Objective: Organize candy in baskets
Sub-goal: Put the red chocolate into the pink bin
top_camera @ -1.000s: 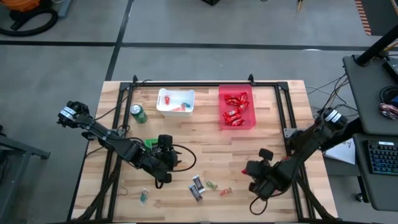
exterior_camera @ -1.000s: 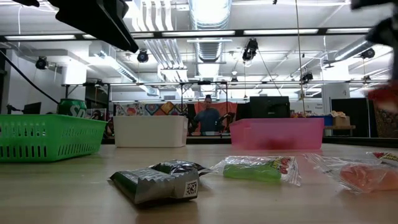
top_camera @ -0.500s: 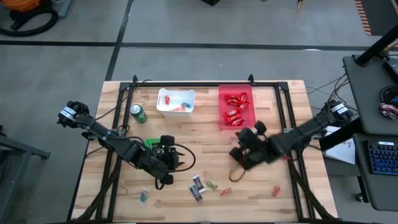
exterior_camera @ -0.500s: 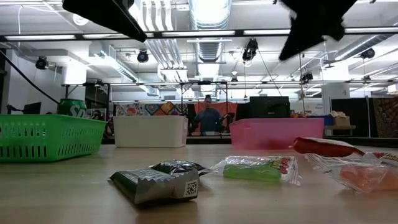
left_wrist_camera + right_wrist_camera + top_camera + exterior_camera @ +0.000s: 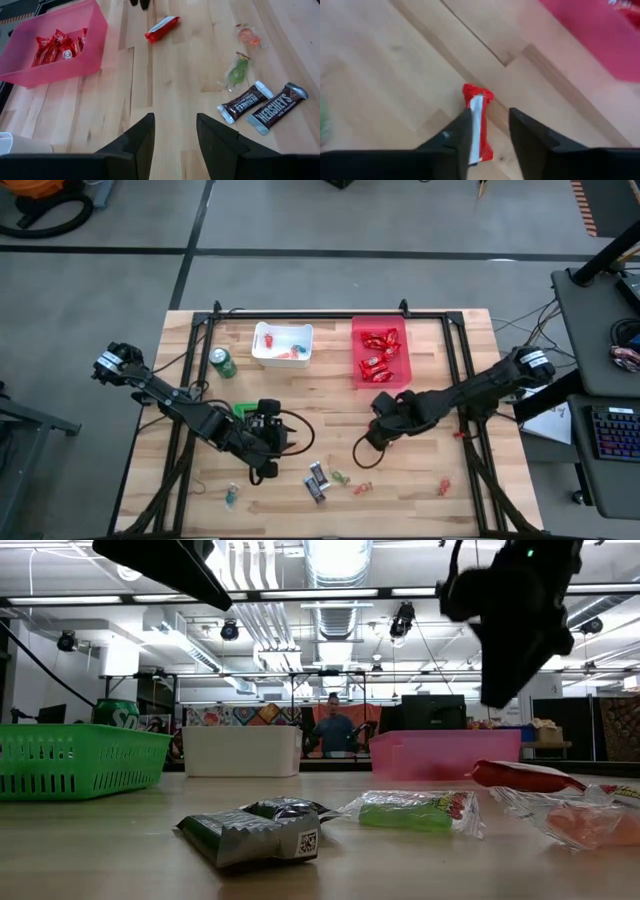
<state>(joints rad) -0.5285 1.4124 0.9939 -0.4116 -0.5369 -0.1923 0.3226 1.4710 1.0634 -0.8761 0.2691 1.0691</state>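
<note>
Hovering mid-table, just before the red basket (image 5: 379, 353), right gripper (image 5: 487, 135) stands part-spread over a red-wrapped bar (image 5: 477, 125) lying loose on the table (image 5: 330, 435); bar's long axis runs along the finger gap. Left gripper (image 5: 174, 132), spread and empty, is farther off.

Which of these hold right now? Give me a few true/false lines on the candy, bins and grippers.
1. The translucent red plastic bin holds red-wrapped bars. True.
2. The right gripper is clamped on a red-wrapped bar. False: the loose red bar lies on the wood outside the bin, fingers open.
3. The green drink can stands inside the white plastic bin. False: it stands on the table beside it.
4. Two dark-wrapped mini bars lie side by side on the wood. True.
5. The left gripper grips candy. False: open, empty.
</note>
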